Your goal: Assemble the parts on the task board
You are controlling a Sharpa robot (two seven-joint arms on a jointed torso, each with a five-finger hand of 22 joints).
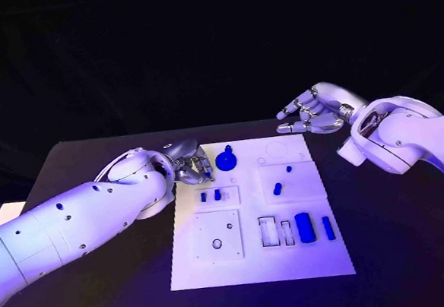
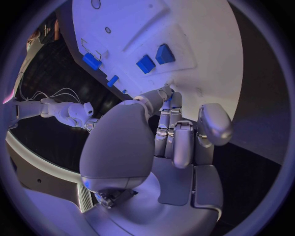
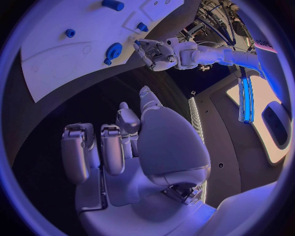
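The white task board lies in the middle of the table. A round blue part with a stem stands near its far left corner; it also shows in the right wrist view. My left hand hovers just left of that part, apart from it, fingers curled in with a small blue piece in them. My right hand is raised beyond the board's far right corner, fingers curled and holding nothing. Two small blue pieces stand mid-left, two more mid-right. Two long blue pieces lie near the right edge.
A raised white plate with a hole and narrow slots sit on the board's near half. Black table surrounds the board. The right wrist view also shows my left hand by the board's edge.
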